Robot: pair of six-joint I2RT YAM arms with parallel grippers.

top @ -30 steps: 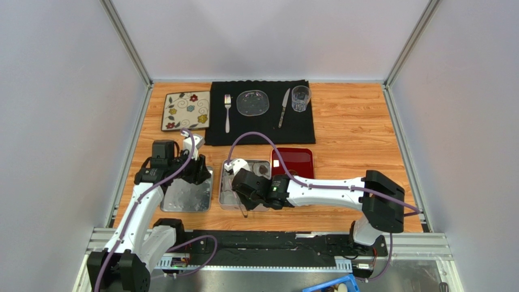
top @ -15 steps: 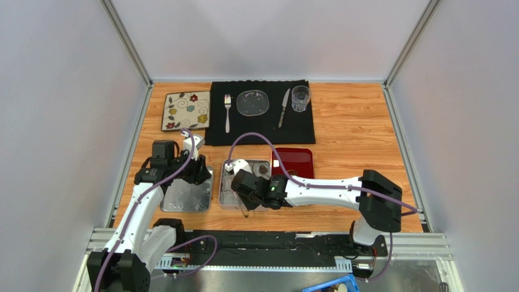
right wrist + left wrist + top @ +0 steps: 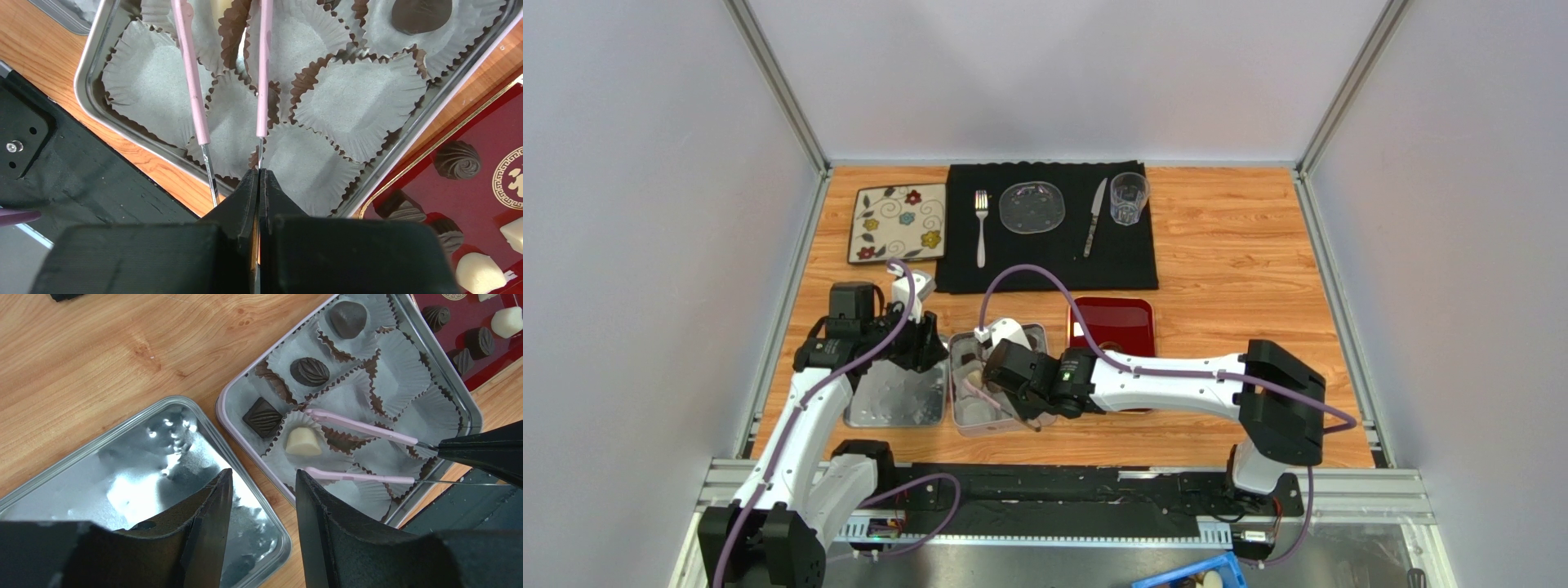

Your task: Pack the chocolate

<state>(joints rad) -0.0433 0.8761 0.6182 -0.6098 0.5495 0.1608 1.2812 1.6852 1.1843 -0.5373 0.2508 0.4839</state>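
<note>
Silver metal marks the tin (image 3: 967, 414) in the top view. It lies on the wood surface (image 3: 1234, 257) just right of its lid (image 3: 897, 398). The right gripper (image 3: 1008, 374) hangs over the tin, with the red tray (image 3: 1114, 321) at about 2 o'clock from it. The left gripper (image 3: 925, 349) sits over the lid, and nothing smaller can be told from here. The left wrist view fills that in. Pink tweezers (image 3: 362, 430), long axis running 3 to 9 o'clock, straddle a cream-white piece (image 3: 302, 441) seated in a paper cup (image 3: 276, 454). Three dark pieces (image 3: 309, 371) sit in cups toward 12 o'clock of it. The left gripper's jaws stand spread and empty. The right wrist view shows the right gripper pressed together on only one arm of the tweezers, their arms apart. It also shows the unpacked pieces (image 3: 457, 160) on the tray at 4 o'clock. The next pick, I judge, falls to the right arm, with a swing toward that tray.
</note>
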